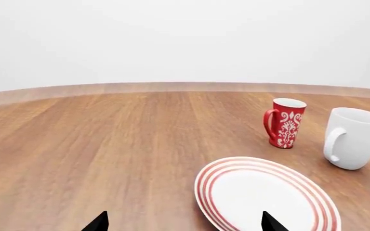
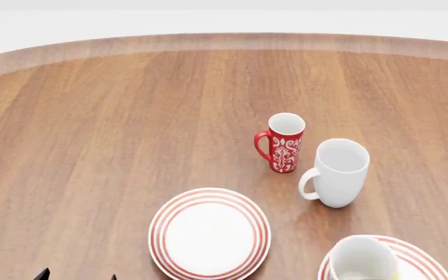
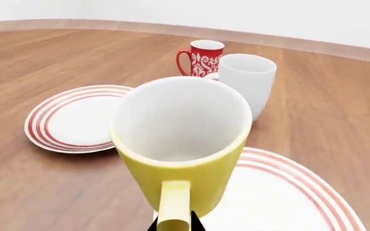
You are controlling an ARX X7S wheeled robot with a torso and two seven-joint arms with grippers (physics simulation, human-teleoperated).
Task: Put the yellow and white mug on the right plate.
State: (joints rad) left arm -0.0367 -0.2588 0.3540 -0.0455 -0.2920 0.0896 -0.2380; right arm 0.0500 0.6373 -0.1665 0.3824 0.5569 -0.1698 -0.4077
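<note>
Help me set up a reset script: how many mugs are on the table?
2. The red mug stands farthest back, the white mug is just right of it and nearer, while the yellow and white mug is held in my right gripper above the right plate. None appear hidden.

Wood-grain table (image 2: 115,116) under me, rounded far edge with a paler rim. Standing on it: slim red mug (image 2: 284,143) with white pattern, upright, handle to my left. Just beside it, nearer and to my right, all-white mug (image 2: 338,172), upright, taller. Left plate (image 2: 209,233) lies flat near me. Right plate (image 2: 422,262) lies at the near right, partly cut off by the head view's edge.
</note>
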